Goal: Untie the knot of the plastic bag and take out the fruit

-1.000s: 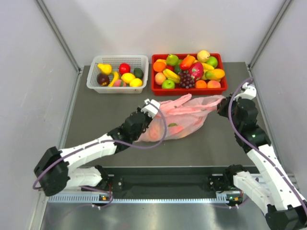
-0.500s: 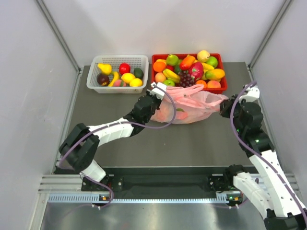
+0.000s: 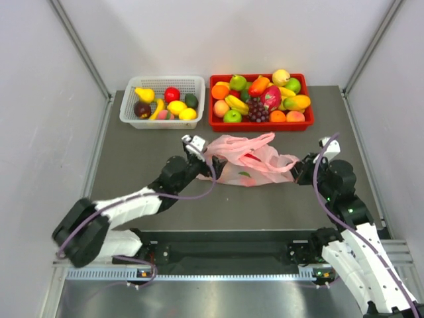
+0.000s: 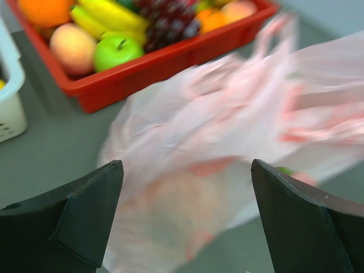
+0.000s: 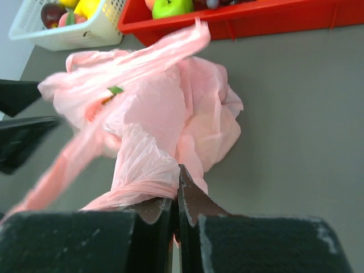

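The plastic bag (image 3: pixel 255 159) is being kept at the middle of the table (image 3: pixel 132 165), slumped and crumpled. One handle loop (image 3: pixel 255 140) is being shown pointing toward 2 o'clock.

Seen from above, the red tray (image 3: pixel 262 124) of fruit is being shown at 12 o'clock from the bag. The white basket (image 3: pixel 126 114) is being shown at about 10 o'clock.

The bag's 3 o'clock end is being pinched by the right gripper (image 3: pixel 296 171). In the right wrist view its jaws (image 5: pixel 177 170) are being pressed fully together on a bunched, twisted strip of the pink plastic (image 5: pixel 142 185).

The left gripper (image 3: pixel 202 154) is being held at the bag's 9 o'clock edge with its jaws spread wide (image 4: pixel 186 170). Nothing is being gripped between them. The bag is being seen beyond the fingertips, blurred, and contact cannot be told.

The fruit (image 3: pixel 245 174) is being kept inside the bag. Only reddish shapes and a green speck are being made out through the plastic. The knot cannot be told from the folds.
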### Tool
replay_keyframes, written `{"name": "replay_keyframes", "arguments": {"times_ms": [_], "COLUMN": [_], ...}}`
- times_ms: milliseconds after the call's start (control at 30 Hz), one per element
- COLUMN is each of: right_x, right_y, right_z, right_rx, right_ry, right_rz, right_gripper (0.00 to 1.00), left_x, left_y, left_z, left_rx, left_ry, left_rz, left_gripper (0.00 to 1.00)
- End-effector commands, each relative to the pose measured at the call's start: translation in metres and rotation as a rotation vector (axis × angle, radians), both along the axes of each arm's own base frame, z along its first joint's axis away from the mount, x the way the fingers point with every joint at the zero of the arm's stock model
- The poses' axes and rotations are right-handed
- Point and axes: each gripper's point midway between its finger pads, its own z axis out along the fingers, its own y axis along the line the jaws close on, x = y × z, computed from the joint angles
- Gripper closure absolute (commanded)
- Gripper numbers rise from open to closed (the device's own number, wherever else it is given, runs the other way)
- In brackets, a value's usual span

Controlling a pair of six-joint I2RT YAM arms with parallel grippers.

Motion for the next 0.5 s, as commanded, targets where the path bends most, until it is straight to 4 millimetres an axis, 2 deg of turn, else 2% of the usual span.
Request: {"name": "replay_keyframes", "arguments": {"times_ms": [0,33,67,133,167,300,333,367,400,433,467], "right_x": [-0.014,-0.016,-0.017,-0.021,-0.022,-0.023,-0.025,-0.026,-0.027,-0.028,-0.028], "right_y": [-0.002,-0.004,-0.005,-0.001,-0.003,-0.008,-0.008,-0.006,-0.007,-0.006,-0.006], "right_z": [-0.012,-0.015,-0.016,-0.017,-0.019,-0.030,-0.032,-0.034,-0.039,-0.040,-0.041], "right_rx": [-0.033,-0.045,-0.039,-0.024,-0.025,-0.017,-0.006,0.000,0.002,0.005,0.004], "right_ry": [0.039,0.046,0.051,0.059,0.074,0.119,0.124,0.131,0.143,0.141,0.144], "right_rz": [0.032,0.029,0.020,0.041,0.027,-0.019,-0.018,-0.015,-0.016,-0.014,-0.013], "right_gripper": [1.00,1.00,1.00,1.00,1.00,1.00,1.00,1.00,1.00,1.00,1.00], "left_x": [-0.053,-0.062,-0.071,-0.080,-0.085,-0.077,-0.075,-0.066,-0.061,-0.055,-0.048], "left_y": [-0.009,-0.004,0.002,0.009,0.013,0.014,0.009,0.002,-0.003,-0.012,-0.027], "left_z": [0.035,0.032,0.053,0.059,0.077,0.106,0.125,0.118,0.122,0.149,0.118], "left_rx": [-0.204,-0.205,-0.245,-0.235,-0.256,-0.188,-0.178,-0.122,-0.101,-0.102,-0.005], "left_ry": [0.056,0.079,0.053,0.078,0.049,0.052,0.044,0.059,0.067,0.041,0.138], "left_rz": [-0.170,-0.174,-0.179,-0.179,-0.182,-0.157,-0.174,-0.177,-0.183,-0.204,-0.252], "left_gripper": [0.01,0.01,0.01,0.01,0.01,0.01,0.01,0.01,0.01,0.01,0.01]}}
